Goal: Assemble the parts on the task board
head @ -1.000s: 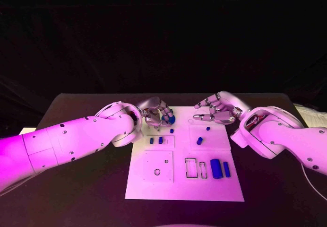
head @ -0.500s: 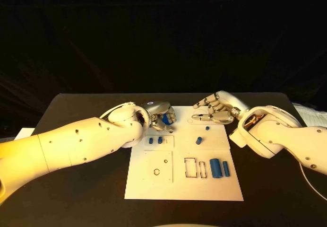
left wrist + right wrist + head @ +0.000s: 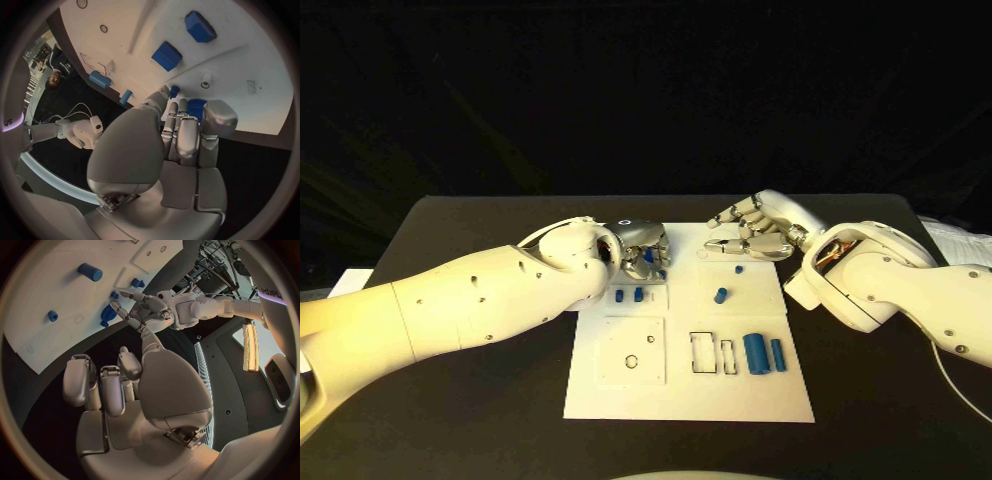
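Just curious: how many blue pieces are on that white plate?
8: three small pieces, two pegs, two long blocks, and a piece in the left hand; others may hide.

Warm light on a dark scene.
The board [image 3: 689, 385] is bright, the backdrop black; both wrist views bend straight edges at their rims.

task board [image 3: 689, 390] mid-table [image 3: 473, 400] | parts [image 3: 759, 354] on both board halves

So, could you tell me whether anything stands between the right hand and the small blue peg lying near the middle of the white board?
Nothing visible does. The right hand hovers at the white task board's far edge, holding nothing; bare board lies between it and the small blue peg.
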{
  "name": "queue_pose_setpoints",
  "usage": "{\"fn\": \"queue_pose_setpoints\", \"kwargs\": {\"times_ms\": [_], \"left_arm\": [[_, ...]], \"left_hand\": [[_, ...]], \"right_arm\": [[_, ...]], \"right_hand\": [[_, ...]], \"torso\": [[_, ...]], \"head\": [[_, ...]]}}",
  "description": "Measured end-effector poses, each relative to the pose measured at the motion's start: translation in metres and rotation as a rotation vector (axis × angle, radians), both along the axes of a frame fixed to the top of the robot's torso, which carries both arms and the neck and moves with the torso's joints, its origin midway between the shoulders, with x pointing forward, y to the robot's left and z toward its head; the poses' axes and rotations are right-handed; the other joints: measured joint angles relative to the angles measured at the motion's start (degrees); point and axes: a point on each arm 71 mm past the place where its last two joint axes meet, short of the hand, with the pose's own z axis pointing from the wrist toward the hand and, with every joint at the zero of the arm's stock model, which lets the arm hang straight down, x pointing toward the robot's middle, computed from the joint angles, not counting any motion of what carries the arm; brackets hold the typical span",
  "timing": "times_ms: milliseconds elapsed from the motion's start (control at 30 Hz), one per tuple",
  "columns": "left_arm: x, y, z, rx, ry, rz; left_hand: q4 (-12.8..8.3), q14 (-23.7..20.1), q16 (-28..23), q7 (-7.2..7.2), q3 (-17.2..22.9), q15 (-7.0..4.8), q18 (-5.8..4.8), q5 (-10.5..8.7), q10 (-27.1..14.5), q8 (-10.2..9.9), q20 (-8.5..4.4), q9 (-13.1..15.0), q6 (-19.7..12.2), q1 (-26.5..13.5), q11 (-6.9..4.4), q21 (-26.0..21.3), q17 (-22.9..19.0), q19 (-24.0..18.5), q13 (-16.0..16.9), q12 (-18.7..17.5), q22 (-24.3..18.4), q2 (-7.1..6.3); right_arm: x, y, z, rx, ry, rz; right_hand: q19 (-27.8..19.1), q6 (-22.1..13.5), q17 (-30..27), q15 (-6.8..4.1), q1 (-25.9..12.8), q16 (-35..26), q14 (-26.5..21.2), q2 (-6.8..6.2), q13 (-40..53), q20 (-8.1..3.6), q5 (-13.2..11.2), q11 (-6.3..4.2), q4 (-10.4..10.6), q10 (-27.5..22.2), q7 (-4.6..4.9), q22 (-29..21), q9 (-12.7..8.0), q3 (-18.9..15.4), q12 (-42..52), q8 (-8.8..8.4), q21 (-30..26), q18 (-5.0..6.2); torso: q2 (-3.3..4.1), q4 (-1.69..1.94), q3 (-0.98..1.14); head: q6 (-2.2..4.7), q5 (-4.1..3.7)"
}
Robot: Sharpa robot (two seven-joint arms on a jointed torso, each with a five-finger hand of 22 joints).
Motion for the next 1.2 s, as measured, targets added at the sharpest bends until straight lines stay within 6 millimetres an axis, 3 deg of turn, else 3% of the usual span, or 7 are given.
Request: {"fn": "queue_pose_setpoints", "kwargs": {"times_ms": [200, 267, 667, 1200], "left_arm": [[0.0006, -0.0023, -0.0025, 0.023, 0.003, -0.002], [0.0008, -0.0034, -0.0033, 0.028, 0.004, -0.003], [0.0033, -0.0078, -0.0041, 0.043, 0.001, -0.005], [0.0015, -0.0038, -0.0052, 0.028, -0.007, 0.0]], "left_hand": [[-0.2, 0.0, 0.0, -0.02, 1.6, 0.0, -0.05, 0.0, 1.3, -0.3, 0.0, -0.3, 0.9, 0.3, -0.11, 0.8, -0.3, 0.0, -0.3, -0.8, 0.8, 0.32], [-0.4, 0.0, 0.0, -0.21, 2.2, 0.0, -0.87, 0.0, 2.2, -0.3, 0.0, -0.4, 1.3, 0.5, -0.23, 1.4, -0.4, 0.0, -0.3, -0.9, 1.2, 0.49], [-1.0, 0.0, 0.5, -0.43, 6.3, -0.41, -0.86, 0.0, 4.9, -1.2, -0.21, -1.0, 3.5, 0.6, -0.59, 2.6, -1.1, 0.2, -0.4, -3.1, 2.7, 0.62], [-3.9, 0.0, 0.9, 0.17, 11.9, -0.41, -0.86, -0.01, 7.4, -2.2, -0.2, -1.6, 5.8, 0.4, -0.47, 5.5, -2.7, 0.2, -0.4, -5.8, 5.3, 0.37]], "right_arm": [[0.0, 0.0004, -0.0001, 0.0, 0.0, 0.001], [0.0, 0.0006, -0.0001, 0.0, 0.0, 0.002], [-0.0001, 0.0011, -0.0001, 0.0, 0.001, 0.004], [-0.0003, 0.0013, -0.0001, 0.0, 0.001, 0.005]], "right_hand": [[0.0, 0.0, 0.0, 0.0, 0.0, 0.0, 0.0, 0.0, 0.0, 0.0, 0.0, 0.0, 0.0, 0.0, 0.0, 0.0, 0.0, 0.0, 0.0, 0.0, 0.0, 0.0], [0.0, 0.0, 0.0, 0.0, 0.0, 0.0, 0.0, 0.0, 0.0, 0.0, 0.0, 0.0, 0.0, 0.0, 0.0, 0.0, 0.0, 0.0, 0.0, 0.0, 0.0, 0.0], [0.0, 0.0, 0.0, 0.0, 0.0, 0.0, 0.0, 0.0, 0.0, 0.0, 0.0, 0.0, 0.0, 0.0, 0.0, 0.0, 0.0, 0.0, 0.0, 0.0, 0.0, 0.0], [0.0, 0.0, 0.0, 0.0, 0.3, 0.0, 0.0, 0.26, 0.1, 0.0, 0.2, 0.0, 0.0, 0.0, 0.0, 0.1, 0.0, 0.0, 0.0, 0.0, 0.0, 0.0]], "torso": [[-0.01, 0.04, 0.0], [-0.01, 0.04, 0.0], [-0.03, 0.01, 0.03], [-0.07, 0.01, 0.04]], "head": [[-0.02, -0.08], [-0.02, -0.08], [-0.07, -0.12], [0.08, -0.21]]}}
